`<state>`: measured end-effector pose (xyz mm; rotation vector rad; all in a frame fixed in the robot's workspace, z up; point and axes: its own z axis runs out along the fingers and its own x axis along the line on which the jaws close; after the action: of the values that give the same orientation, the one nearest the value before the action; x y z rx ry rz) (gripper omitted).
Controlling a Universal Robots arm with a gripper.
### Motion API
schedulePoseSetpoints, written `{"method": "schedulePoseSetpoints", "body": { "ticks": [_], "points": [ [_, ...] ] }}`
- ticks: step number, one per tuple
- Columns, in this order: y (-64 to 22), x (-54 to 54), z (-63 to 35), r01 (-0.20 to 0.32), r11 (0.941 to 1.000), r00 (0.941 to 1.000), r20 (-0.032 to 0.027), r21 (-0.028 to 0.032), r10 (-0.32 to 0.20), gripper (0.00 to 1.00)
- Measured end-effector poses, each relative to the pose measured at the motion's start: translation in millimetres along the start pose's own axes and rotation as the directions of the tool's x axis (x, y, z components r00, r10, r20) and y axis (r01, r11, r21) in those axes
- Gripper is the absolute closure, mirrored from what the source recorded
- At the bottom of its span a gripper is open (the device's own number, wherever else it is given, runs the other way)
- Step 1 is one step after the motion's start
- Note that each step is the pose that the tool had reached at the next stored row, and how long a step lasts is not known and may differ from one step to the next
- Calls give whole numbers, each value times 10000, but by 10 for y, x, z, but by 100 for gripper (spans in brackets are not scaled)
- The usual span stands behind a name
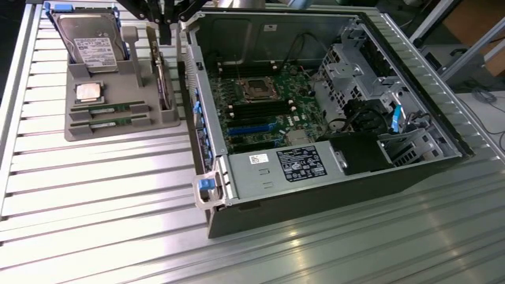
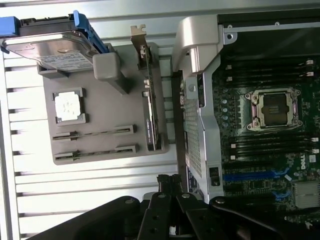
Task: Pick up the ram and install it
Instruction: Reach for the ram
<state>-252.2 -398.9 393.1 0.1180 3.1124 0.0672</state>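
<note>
Ribbed metal desk (image 1: 103,201), grey holder tray (image 1: 118,134) at the exterior view's left, silver hard drive (image 1: 93,38) leaning in its far slot, square processor chip (image 1: 87,92) lying flat nearby, open computer case (image 1: 316,210) just beside the tray, motherboard (image 1: 272,109) and power supply (image 1: 276,168) inside

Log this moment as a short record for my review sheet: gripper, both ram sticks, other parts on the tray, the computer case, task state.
gripper: shut, nothing in it, above the gap between tray and case
first ram stick: in its tray slot, beside the processor
second ram stick: in the next tray slot, untouched
tray: also holds the hard drive and an upright card
case: open, motherboard exposed, processor socket empty
task state: no ram picked up yet
</note>
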Motion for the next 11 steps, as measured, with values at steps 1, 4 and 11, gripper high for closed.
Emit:
{"method": "schedulePoseSetpoints", "body": {
  "ticks": [1, 4, 11],
  "points": [
    [0, 1, 0, 0, 10000, 10000, -1, 1, 0, 90],
    [-1, 8, -1, 0, 10000, 10000, -1, 1, 0, 90],
    [-3, 36, -1, 0, 10000, 10000, -1, 1, 0, 90]
  ]
}}
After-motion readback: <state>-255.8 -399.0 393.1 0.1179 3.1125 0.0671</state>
